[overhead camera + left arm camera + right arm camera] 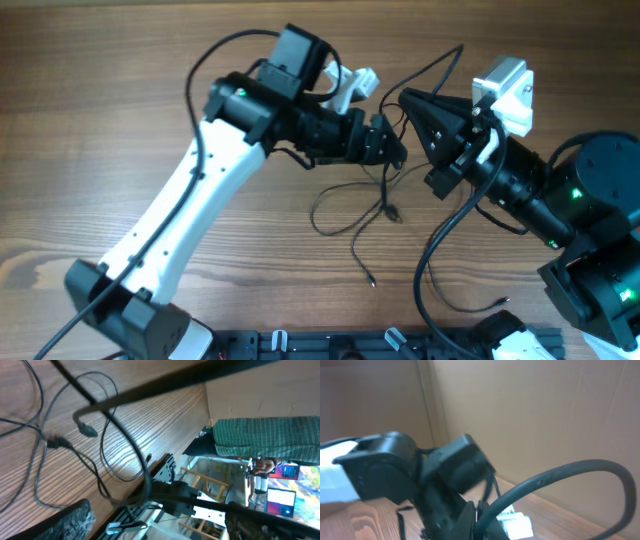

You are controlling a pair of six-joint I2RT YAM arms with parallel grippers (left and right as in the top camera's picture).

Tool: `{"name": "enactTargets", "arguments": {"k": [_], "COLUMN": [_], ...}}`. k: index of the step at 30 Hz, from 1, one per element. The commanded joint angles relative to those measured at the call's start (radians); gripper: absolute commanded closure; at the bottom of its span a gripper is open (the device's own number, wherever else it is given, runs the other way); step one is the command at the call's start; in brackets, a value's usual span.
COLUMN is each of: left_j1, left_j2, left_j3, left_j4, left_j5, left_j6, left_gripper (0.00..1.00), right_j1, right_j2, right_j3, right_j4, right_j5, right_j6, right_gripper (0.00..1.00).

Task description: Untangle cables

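Note:
Several thin black cables (352, 238) lie in loose, crossing loops on the wooden table below both grippers, with small plugs at their ends (394, 212). In the left wrist view they show as loops with a plug (86, 430). My left gripper (390, 148) hovers above the tangle, and its fingers (160, 516) are spread wide with a black cable between them. My right gripper (408, 102) faces it closely from the right. Its jaws (479, 510) are pressed together on a thin black cable that runs up from them.
A black rail (330, 345) runs along the table's front edge. A loose cable end (505, 299) lies at the front right. A person in a green striped shirt (265, 440) stands beyond the table. A cardboard wall (545, 420) lies behind.

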Motion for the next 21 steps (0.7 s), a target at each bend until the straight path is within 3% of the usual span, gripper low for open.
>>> {"name": "enactTargets", "arguments": {"k": [1, 4, 8, 13, 21], "left_j1": [-0.026, -0.045, -0.043, -0.02, 0.121], "left_j2": [0.05, 0.068, 0.068, 0.068, 0.068], "left_j3": [0.005, 0.005, 0.005, 0.005, 0.005], "left_j4": [0.027, 0.051, 0.061, 0.041, 0.02], "left_j5": [0.021, 0.024, 0.07, 0.151, 0.212], "left_j6": [-0.062, -0.061, -0.051, 0.0, -0.002], "left_gripper": [0.17, 0.28, 0.28, 0.03, 0.0], "right_j1": [0.0, 0.0, 0.0, 0.0, 0.0], "right_j2": [-0.01, -0.01, -0.01, -0.01, -0.021], "right_j3": [0.007, 0.007, 0.007, 0.007, 0.007], "right_j4": [0.013, 0.02, 0.003, -0.037, -0.052], "right_j5": [0.02, 0.02, 0.071, 0.238, 0.214], "right_j6": [0.033, 0.033, 0.032, 0.029, 0.019], "right_gripper": [0.96, 0.96, 0.96, 0.96, 0.96]}}
